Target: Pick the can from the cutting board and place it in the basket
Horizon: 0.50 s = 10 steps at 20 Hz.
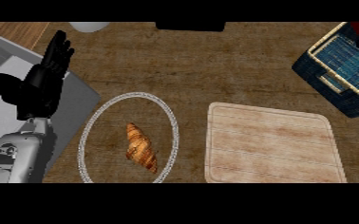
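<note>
- The left hand (51, 64) rests at the view's left, fingers straight, holding nothing; the right hand is out of view.
- No can shows: the cutting board (270, 144) lies bare.
- The basket (335, 64) sits far right on the desk (210, 61), perhaps already holding it.

One view only, from the robot's head, is looking steeply down onto the wooden counter (210, 66). It is taking in the cutting board (270, 144) at lower right, the ringed plate (165, 118) left of it, and the basket (319, 69) cut off by the right edge. The left hand (49, 71) is coming in along the left side, close to the lens.
</note>
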Each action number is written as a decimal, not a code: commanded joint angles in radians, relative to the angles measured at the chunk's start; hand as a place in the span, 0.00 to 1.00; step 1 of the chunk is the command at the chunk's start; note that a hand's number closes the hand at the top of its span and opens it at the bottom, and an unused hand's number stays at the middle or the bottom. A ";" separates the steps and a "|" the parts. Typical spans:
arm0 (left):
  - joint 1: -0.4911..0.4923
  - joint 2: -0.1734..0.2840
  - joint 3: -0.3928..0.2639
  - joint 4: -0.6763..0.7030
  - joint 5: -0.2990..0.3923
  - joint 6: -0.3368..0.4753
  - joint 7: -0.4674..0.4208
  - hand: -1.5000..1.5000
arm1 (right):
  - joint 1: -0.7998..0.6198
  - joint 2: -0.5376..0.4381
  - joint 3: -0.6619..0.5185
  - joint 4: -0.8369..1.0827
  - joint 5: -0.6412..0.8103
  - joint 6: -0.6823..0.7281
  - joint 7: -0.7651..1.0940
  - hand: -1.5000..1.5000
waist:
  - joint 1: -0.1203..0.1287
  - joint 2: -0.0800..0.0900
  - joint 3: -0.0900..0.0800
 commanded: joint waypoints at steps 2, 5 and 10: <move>0.078 -0.033 -0.020 0.050 0.001 -0.010 -0.010 0.50 | 0.030 -0.008 0.015 0.025 0.021 -0.004 0.004 1.00 | 0.008 0.016 -0.014; 0.049 -0.028 -0.004 0.082 -0.003 -0.007 -0.019 0.50 | 0.019 -0.022 0.016 0.026 0.024 0.017 0.000 1.00 | -0.005 0.015 -0.014; 0.060 -0.026 -0.010 0.064 0.000 -0.023 -0.009 0.50 | 0.017 -0.037 0.013 0.037 0.022 0.052 -0.018 1.00 | 0.003 0.016 -0.014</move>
